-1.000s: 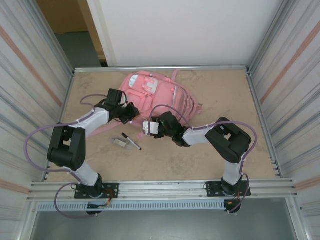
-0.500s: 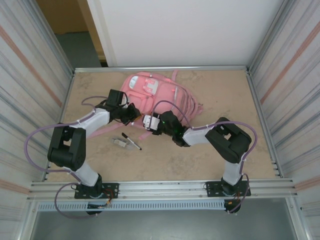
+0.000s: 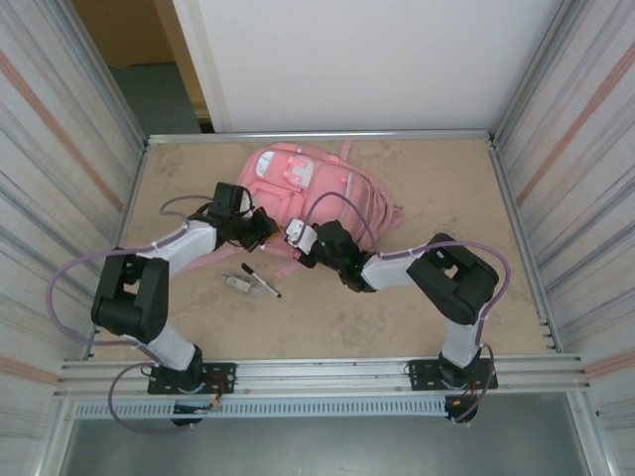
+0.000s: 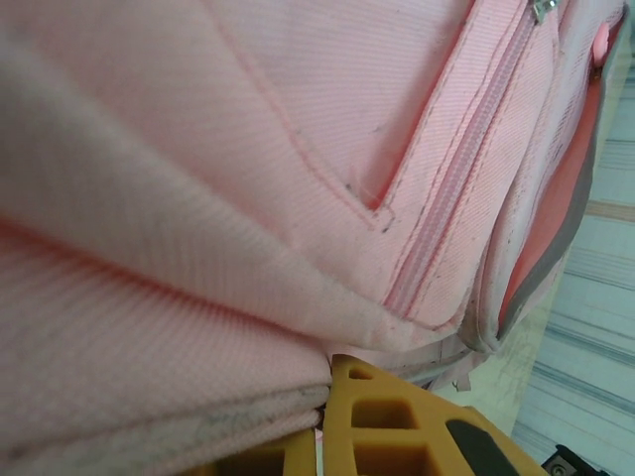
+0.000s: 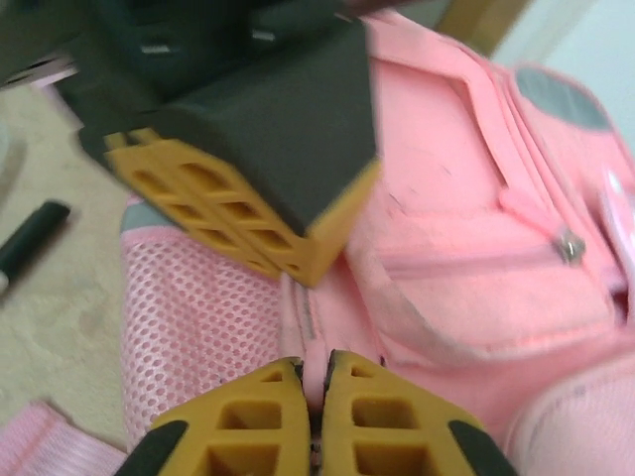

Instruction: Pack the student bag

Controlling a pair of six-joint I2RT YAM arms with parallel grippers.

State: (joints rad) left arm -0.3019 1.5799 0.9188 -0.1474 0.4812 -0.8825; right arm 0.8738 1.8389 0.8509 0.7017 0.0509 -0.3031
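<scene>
Since a second ago the right gripper [image 3: 290, 238] has turned and shifted slightly away from the near edge, still at the near-left corner of the student bag [image 3: 316, 186], and its jaws, which stood apart then, are now closed. Nearest on the table [image 3: 446, 297], left of centre, a black marker [image 3: 262, 282] lies at a slant with a small pale object [image 3: 236, 284] just beside it on the left; both are apart from the bag and the arms. Beyond them the two grippers meet at the bag's near-left corner. In the right wrist view the right gripper [image 5: 317, 382] is clenched on a thin pink tab at the bag's edge, beside the pink mesh side panel [image 5: 198, 322], with the left gripper's yellow fingers [image 5: 223, 213] just ahead of it and the marker's end [image 5: 30, 240] on the table to the left. The left gripper [image 3: 264, 225] is clamped on the bag too: in its wrist view its fingers [image 4: 397, 426] pinch a fold of pink fabric, with a zip [image 4: 461, 164] running above. The bag lies flat, front pockets up, from the middle of the table towards the far edge.
</scene>
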